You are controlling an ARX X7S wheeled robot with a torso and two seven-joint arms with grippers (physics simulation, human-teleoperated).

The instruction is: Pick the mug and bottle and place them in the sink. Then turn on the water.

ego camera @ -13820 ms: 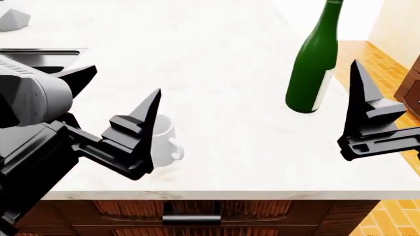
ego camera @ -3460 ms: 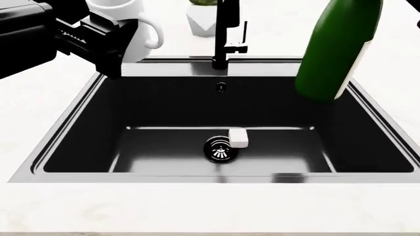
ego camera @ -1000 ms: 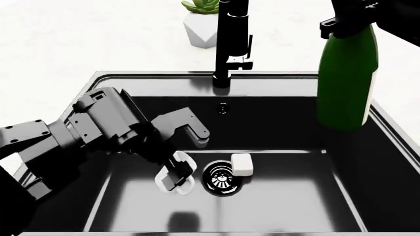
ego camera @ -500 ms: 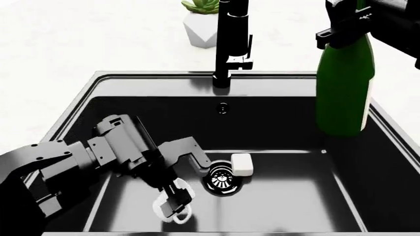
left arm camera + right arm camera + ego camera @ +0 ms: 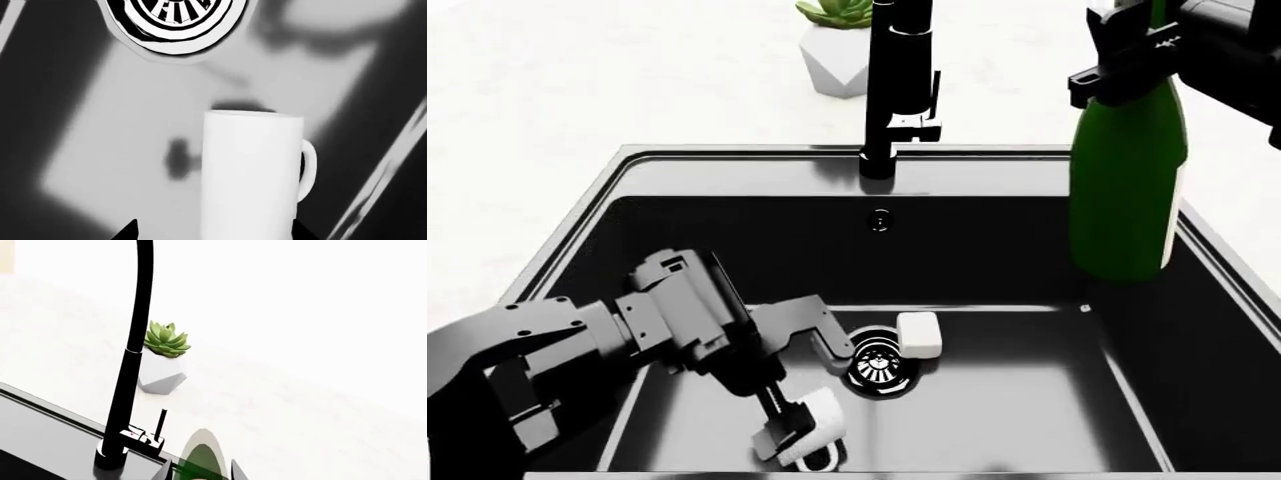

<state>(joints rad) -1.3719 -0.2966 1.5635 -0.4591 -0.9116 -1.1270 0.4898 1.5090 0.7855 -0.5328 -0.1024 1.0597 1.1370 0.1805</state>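
The white mug [image 5: 817,424] lies tilted on the black sink's floor, near the front wall [image 5: 601,260]. In the left wrist view the mug [image 5: 252,175] sits between my left gripper's [image 5: 213,233] fingertips; one tip stands well clear of its side, so the gripper [image 5: 787,432] is open. My right gripper [image 5: 1134,48] is shut on the neck of the green bottle [image 5: 1124,180], which hangs upright over the sink's right rim. The bottle [image 5: 200,460] shows between the fingertips of that gripper [image 5: 199,471]. No water shows at the faucet [image 5: 901,80].
A chrome drain [image 5: 878,362] and a small white block [image 5: 918,335] lie mid-floor, just right of my left arm. A white planter with a green plant [image 5: 834,50] stands behind the faucet on the pale counter. The faucet's lever [image 5: 160,424] juts up beside its base.
My left arm moved the mug down and toward the sink's front; the mug turned onto its side and the fingers parted. The bottle has barely shifted.
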